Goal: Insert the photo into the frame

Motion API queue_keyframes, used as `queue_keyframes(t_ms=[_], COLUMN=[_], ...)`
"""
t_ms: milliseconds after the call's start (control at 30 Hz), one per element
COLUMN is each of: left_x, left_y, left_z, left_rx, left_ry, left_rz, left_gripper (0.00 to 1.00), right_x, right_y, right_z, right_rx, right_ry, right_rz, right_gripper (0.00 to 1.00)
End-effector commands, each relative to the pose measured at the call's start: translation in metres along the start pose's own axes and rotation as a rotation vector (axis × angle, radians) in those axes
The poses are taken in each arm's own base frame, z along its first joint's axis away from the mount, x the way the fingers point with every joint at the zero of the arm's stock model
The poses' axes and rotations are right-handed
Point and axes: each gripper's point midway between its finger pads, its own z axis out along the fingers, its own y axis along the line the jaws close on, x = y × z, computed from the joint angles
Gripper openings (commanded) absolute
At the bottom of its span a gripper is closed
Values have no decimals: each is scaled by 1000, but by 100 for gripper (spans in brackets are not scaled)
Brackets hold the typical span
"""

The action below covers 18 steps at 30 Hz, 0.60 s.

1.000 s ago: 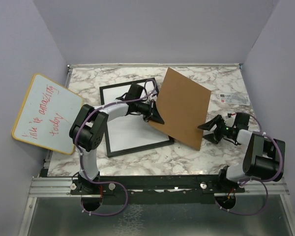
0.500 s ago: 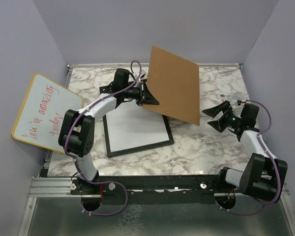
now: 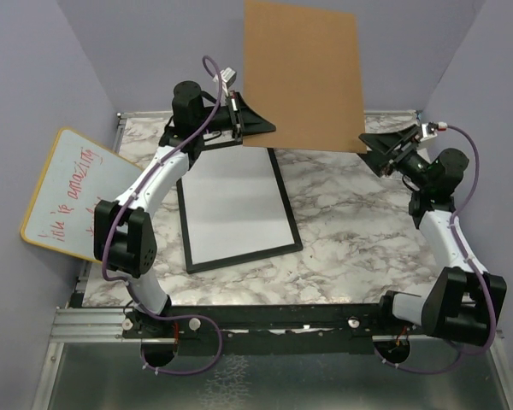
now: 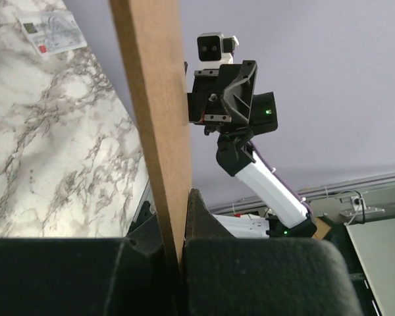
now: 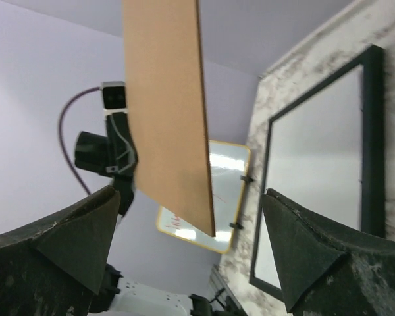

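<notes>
1. We see the left gripper [image 3: 258, 126] clamped shut on the lower left edge of the brown backing board [image 3: 303, 77]. The left wrist view shows both fingers pressed flat on either face of it.
2. The board is up in the air, near upright, above the far end of the marble table [image 3: 359, 222].
3. The right gripper [image 3: 378, 152] has its jaws spread wide and holds nothing. It sits just beside the board's lower right corner. We cannot tell if it touches.
4. The frame [image 3: 239, 258] lies flat on the table, left of centre, below the board and clear of both grippers.
5. A white sheet [image 3: 235, 201] fills the frame. We cannot tell whether it is the photo's plain back or a mat, as no printed side shows.
6. A yellow-rimmed whiteboard [image 3: 73, 192] with red handwriting leans off the table's left edge.
7. A small printed card [image 4: 51, 31] lies on the marble at the upper left, seen from the left wrist.
</notes>
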Motion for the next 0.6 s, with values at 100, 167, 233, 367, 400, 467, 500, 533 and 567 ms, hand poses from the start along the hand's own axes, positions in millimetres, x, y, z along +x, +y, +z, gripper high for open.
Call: queue_keyframes(t_ms=[100,167,233,367,400,467,500,533,567], left_x=[-26,-25,-24,-18,-15,-13,-12,-10,-9], left_y=[-55,-57,-57,-59,-59,-58,-57,-56,-55], left_z=[-4,-4,-5,-9,-10,-14,-16,-18,-20], left_rx=[95,100,102,105,106,105,102,100,98], left_ry=[-63,-59,-52,-34,-26,-20,-20,-19,-19], left_rz=[129,125,118,115,116,117,115,114,113], left_gripper=[0,0,0,0,0,0,0,0,0], right_x=[-29,-31,-32,-42,-44,-46,-48,-50,-50], right_y=[72,71,69,68,68,74,75,76,76], right_z=[15,24,33,46,49,53,54,56,57], right_rx=[-196,-195,-194,-201,-206,-235,-243,-250,-257], right_ry=[-2,22,40,59,69,92,97,102,107], right_rz=[-41,-42,-42,-72,-79,-109,-116,-117,-117], right_gripper=[94,94,94,93,91,87,84,80,75])
